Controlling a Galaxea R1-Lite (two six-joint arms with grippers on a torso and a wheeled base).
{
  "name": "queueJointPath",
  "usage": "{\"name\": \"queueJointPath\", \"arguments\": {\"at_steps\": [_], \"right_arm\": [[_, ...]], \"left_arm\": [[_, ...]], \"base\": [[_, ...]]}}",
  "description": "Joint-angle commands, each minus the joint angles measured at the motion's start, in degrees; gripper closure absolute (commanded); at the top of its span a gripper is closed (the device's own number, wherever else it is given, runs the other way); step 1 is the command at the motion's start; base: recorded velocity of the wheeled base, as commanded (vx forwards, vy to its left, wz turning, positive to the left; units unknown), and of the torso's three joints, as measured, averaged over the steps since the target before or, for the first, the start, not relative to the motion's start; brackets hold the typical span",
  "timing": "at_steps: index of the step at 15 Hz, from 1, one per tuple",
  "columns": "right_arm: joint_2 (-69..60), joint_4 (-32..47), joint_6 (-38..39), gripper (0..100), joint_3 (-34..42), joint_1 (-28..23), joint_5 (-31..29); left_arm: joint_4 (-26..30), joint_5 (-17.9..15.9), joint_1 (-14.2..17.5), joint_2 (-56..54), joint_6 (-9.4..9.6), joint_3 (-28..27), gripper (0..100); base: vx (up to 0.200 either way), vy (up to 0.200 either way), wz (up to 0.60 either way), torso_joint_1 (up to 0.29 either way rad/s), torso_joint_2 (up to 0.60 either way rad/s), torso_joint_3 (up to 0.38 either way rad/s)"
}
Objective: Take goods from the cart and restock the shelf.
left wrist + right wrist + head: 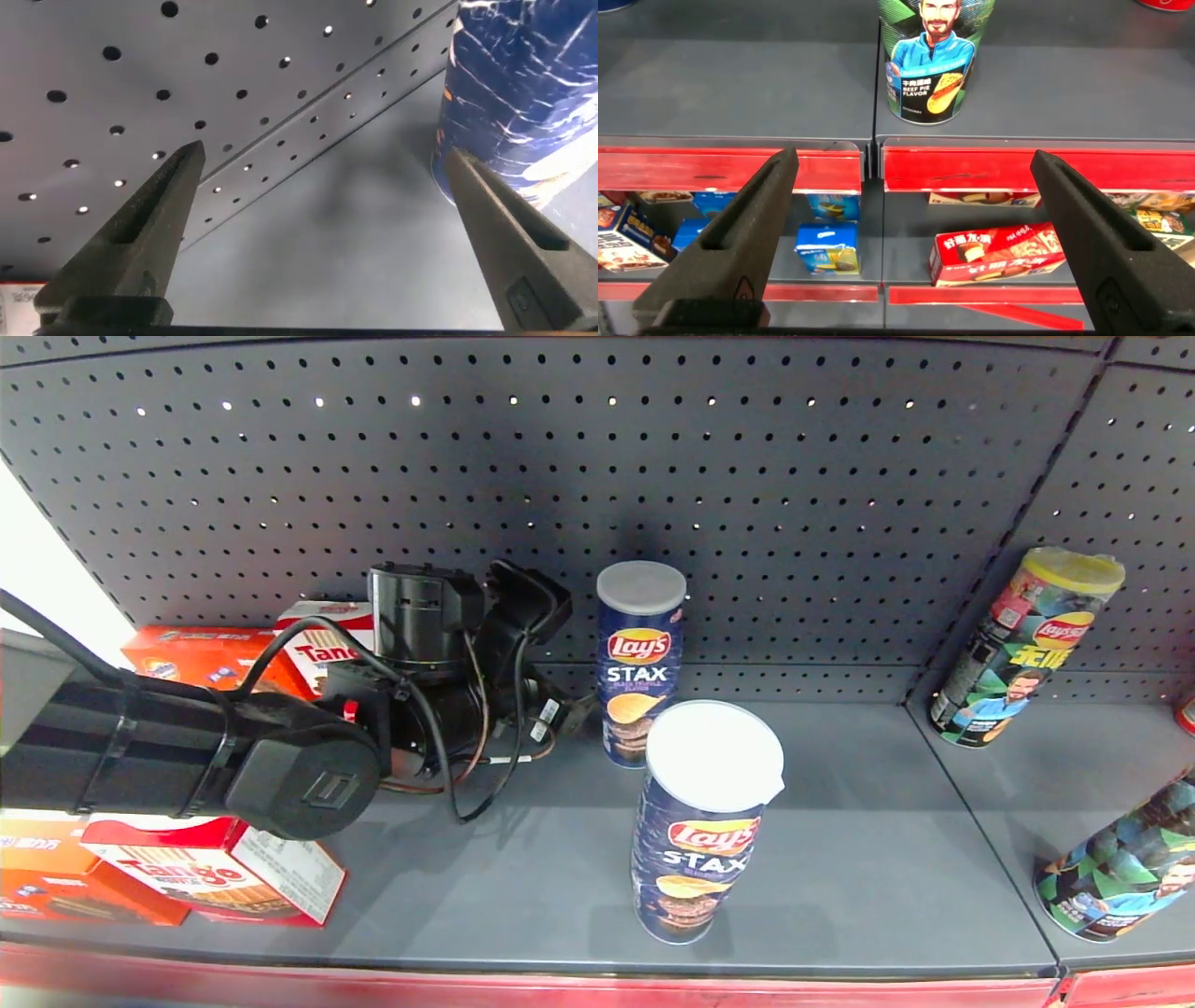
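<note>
1. My left gripper (324, 149) is spread wide and empty, low over the shelf (868, 840), just beside the rear blue can (639, 663).
2. The second blue can (705, 821) stands upright near the front edge.
3. My right gripper (915, 157) is spread and empty too, facing a green can (936, 56).

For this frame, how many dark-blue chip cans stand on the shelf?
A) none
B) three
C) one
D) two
D: a rear can and a front can stand there, both upright with their lids on.
</note>
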Motion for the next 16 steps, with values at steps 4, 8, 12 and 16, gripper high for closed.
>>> {"name": "queueJointPath", "arguments": {"at_steps": [4,8,12,16], "right_arm": [[0.1,0.0,0.0,0,0.0,0.0,-0.1],[0.1,0.0,0.0,0,0.0,0.0,0.0],[0.1,0.0,0.0,0,0.0,0.0,0.0],[0.1,0.0,-0.1,0,0.0,0.1,0.0]], "left_arm": [[0.0,0.2,-0.2,-0.1,-0.8,0.0,0],[0.9,1.6,0.3,-6.6,-1.5,1.4,0],[0.9,4.7,0.6,-17.1,-1.68,6.9,0],[-7.5,4.3,0.2,-19.3,-1.5,15.1,0]], "base": [[0.0,0.0,0.0,0.0,0.0,0.0],[0.0,0.0,0.0,0.0,0.0,0.0],[0.0,0.0,0.0,0.0,0.0,0.0],[0.0,0.0,0.0,0.0,0.0,0.0]]}}
